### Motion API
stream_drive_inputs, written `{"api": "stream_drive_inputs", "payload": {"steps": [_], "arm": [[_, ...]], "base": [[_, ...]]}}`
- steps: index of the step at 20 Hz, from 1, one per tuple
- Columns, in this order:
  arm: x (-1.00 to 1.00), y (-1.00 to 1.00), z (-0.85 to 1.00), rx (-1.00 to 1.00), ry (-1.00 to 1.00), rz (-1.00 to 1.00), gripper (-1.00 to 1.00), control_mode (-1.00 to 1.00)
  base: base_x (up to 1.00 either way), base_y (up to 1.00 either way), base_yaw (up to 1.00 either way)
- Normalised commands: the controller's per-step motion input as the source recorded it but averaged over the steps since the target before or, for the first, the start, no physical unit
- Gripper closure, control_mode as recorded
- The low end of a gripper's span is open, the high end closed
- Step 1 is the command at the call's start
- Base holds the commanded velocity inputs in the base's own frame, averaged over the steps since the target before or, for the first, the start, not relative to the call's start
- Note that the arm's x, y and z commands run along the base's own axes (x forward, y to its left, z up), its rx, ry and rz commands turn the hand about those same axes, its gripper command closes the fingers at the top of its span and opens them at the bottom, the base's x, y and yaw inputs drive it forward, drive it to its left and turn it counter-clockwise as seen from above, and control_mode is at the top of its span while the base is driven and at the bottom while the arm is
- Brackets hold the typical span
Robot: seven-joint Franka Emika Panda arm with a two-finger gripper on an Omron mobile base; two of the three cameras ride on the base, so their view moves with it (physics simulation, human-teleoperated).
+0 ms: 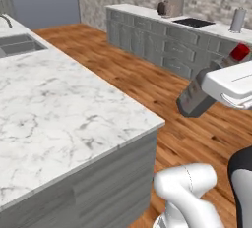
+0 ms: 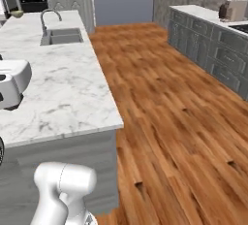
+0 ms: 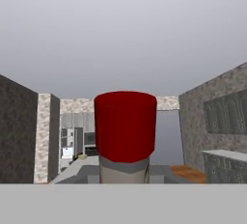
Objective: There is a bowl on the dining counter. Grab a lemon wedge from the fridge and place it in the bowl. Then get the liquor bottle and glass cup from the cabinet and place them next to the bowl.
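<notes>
My gripper (image 1: 220,88) is shut on the liquor bottle (image 1: 196,96), a grey bottle with a red cap (image 1: 240,52). I hold it tilted above the wooden floor, to the right of the marble counter's corner. In the hand view the red cap (image 3: 125,125) and grey neck (image 3: 123,170) stand straight ahead. A small bowl-like thing (image 2: 17,13) sits at the far end of the counter, too small to tell its contents. The lemon wedge and glass cup are out of view.
The marble island counter (image 1: 59,109) has a sink (image 2: 60,36) and faucet (image 2: 48,14) at its far part. Across the wooden floor (image 2: 169,112) runs a grey cabinet row with a toaster (image 1: 171,7), a cooktop (image 1: 193,22) and a grey canister (image 1: 237,20).
</notes>
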Motion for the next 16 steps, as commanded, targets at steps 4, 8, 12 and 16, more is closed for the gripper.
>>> {"api": "stream_drive_inputs", "payload": {"steps": [4, 8, 12, 16], "arm": [[0.0, 0.0, 0.0, 0.0, 0.0, 0.0, 1.0, 1.0], [0.0, 0.0, 0.0, 0.0, 0.0, 0.0, 1.0, 1.0], [0.0, 0.0, 0.0, 0.0, 0.0, 0.0, 1.0, 1.0], [0.0, 0.0, 0.0, 0.0, 0.0, 0.0, 1.0, 1.0]], "base": [[-0.14, 1.0, 0.0], [-0.26, 1.0, 0.0], [-0.23, 1.0, 0.0], [-0.17, 1.0, -0.01]]}}
